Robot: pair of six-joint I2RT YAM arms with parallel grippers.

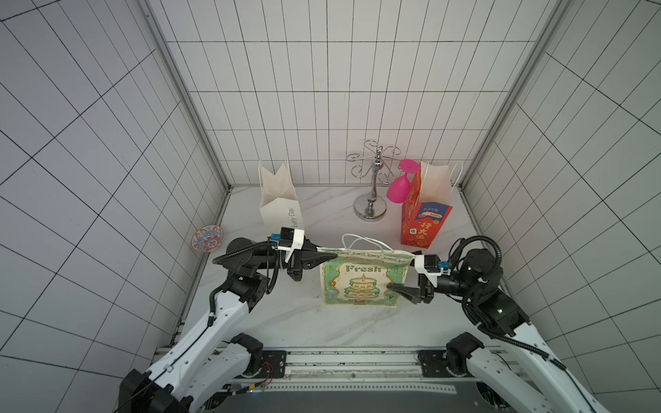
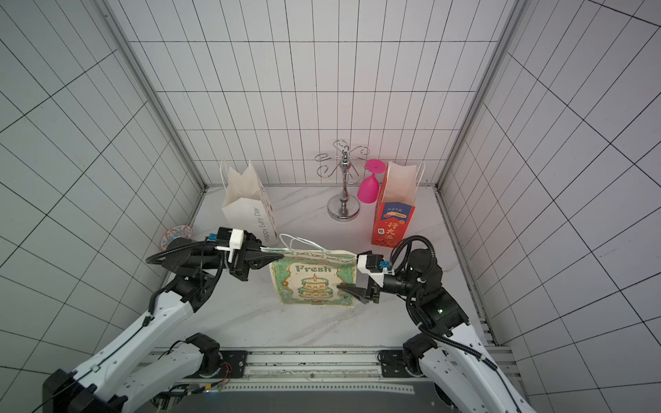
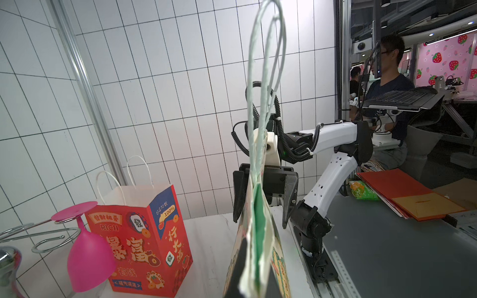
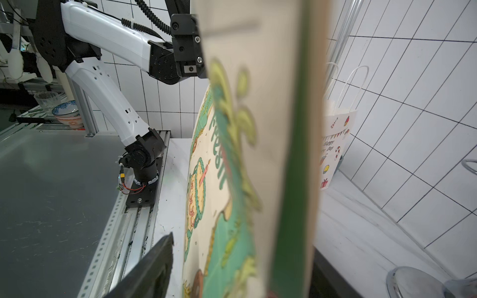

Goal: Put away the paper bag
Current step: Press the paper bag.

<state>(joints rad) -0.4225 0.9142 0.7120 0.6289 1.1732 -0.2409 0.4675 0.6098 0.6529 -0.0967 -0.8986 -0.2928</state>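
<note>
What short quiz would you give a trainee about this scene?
1. True or false: the right claw is shut on the cake bag.
2. What hangs on the rack? A) pink glass B) mug C) spoon
3. Fill in: the left claw pinches the cake bag, which reads "____".
Key: 1 false, it stands open astride the bag's edge; 2 A; 3 Fresh.

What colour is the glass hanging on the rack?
The glass is pink; clearest in the left wrist view.
</note>
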